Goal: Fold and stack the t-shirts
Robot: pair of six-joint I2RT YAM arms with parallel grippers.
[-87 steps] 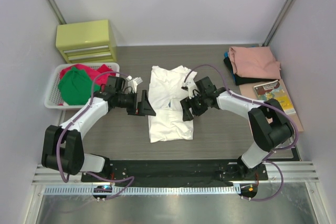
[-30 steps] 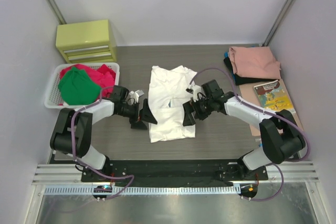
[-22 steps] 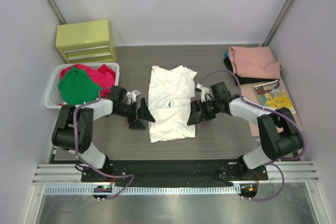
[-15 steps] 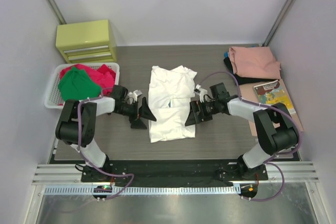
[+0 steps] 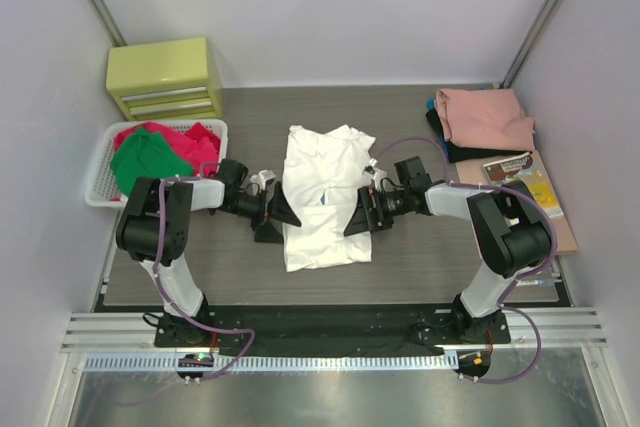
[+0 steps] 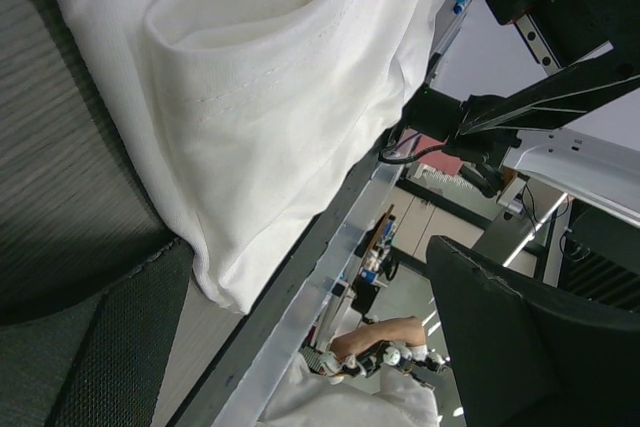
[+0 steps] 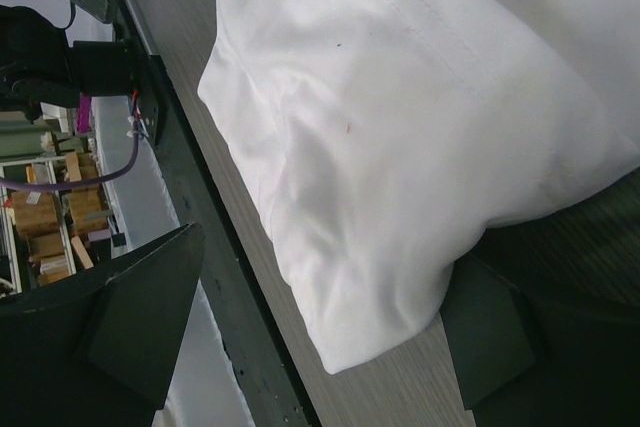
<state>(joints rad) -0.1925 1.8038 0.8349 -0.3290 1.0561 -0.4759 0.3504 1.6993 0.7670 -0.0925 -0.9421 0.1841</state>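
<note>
We find the white t-shirt (image 5: pixel 322 197) in the middle of the bench (image 5: pixel 230 267). We judge it partly folded into a long strip, not yet squared off. The left pincer (image 5: pixel 276 223) and right pincer (image 5: pixel 357 221) sit low at its two side edges, both spread wide and holding nothing.

On the right, a folded salmon-pink shirt (image 5: pixel 487 117) rests on a black shirt (image 5: pixel 450 150), which we take to be the stack so far. A green shirt (image 5: pixel 148 165) and a red shirt (image 5: pixel 200 142) lie crumpled in the basket (image 5: pixel 95 187), unfolded.

The book (image 5: pixel 525 182) carries print too small for us to read, and we see no other labels.
</note>
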